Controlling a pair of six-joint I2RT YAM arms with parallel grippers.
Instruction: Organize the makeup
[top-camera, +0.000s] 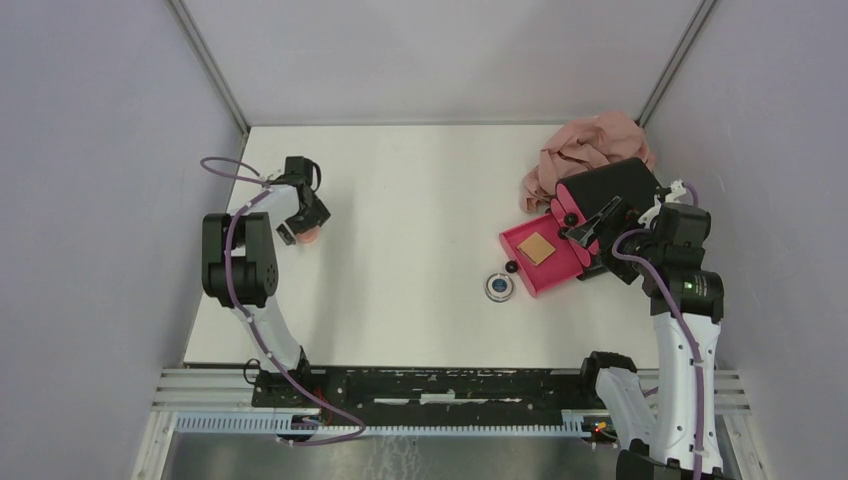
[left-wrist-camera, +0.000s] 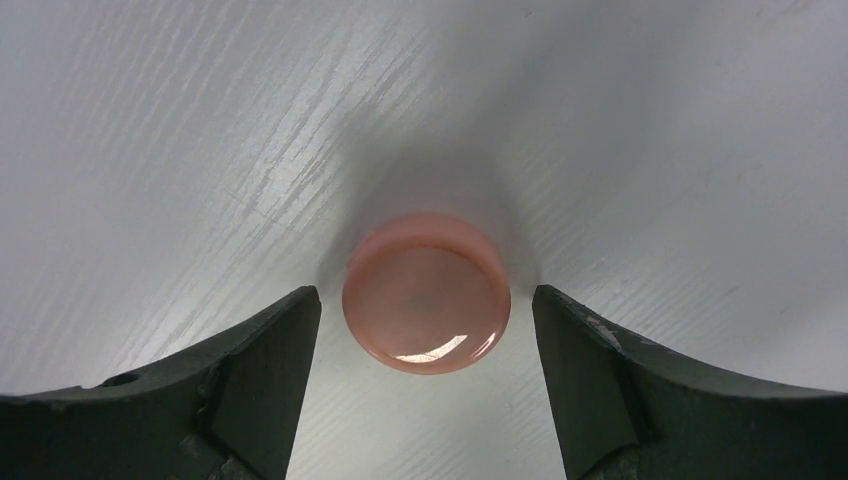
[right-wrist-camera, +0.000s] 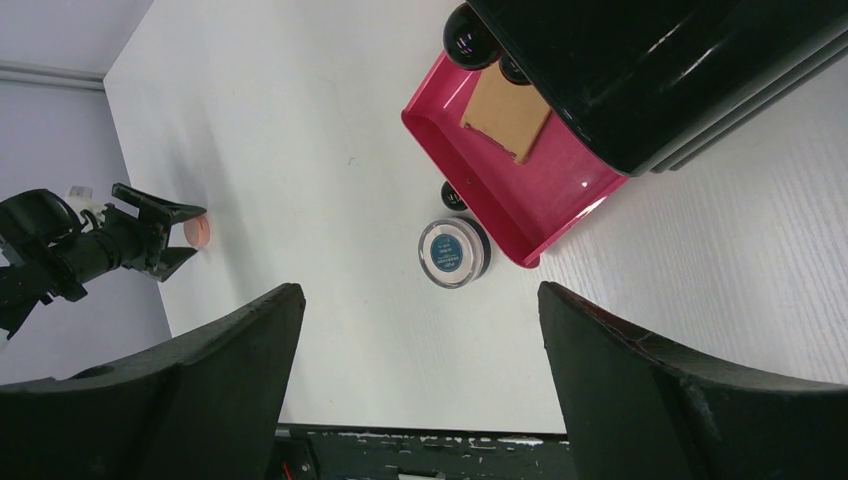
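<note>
Currently, we find the left gripper (left-wrist-camera: 425, 294) set low over the round salmon puff (left-wrist-camera: 427, 322), which lies flat on the bench (left-wrist-camera: 180, 120). Its 2 fingers (left-wrist-camera: 270, 350) stand wide apart, 1 on each side of the puff, with a visible gap at both sides; nothing is held. We judge this straddle to be the set-up for a side pinch: the puff is centred between the fingers so that closing meets its rim evenly rather than pushing it away.

The right gripper (right-wrist-camera: 418, 300) is spread wide and empty. Ahead of it, the magenta drawer (right-wrist-camera: 540, 200) stands out of the black box (right-wrist-camera: 660, 70), with the tan square pad (right-wrist-camera: 507, 115) lying inside. We take the open drawer to be the destination. The round silver compact (right-wrist-camera: 453, 253) sits on the bench just beside the drawer's front, not yet stowed.
</note>
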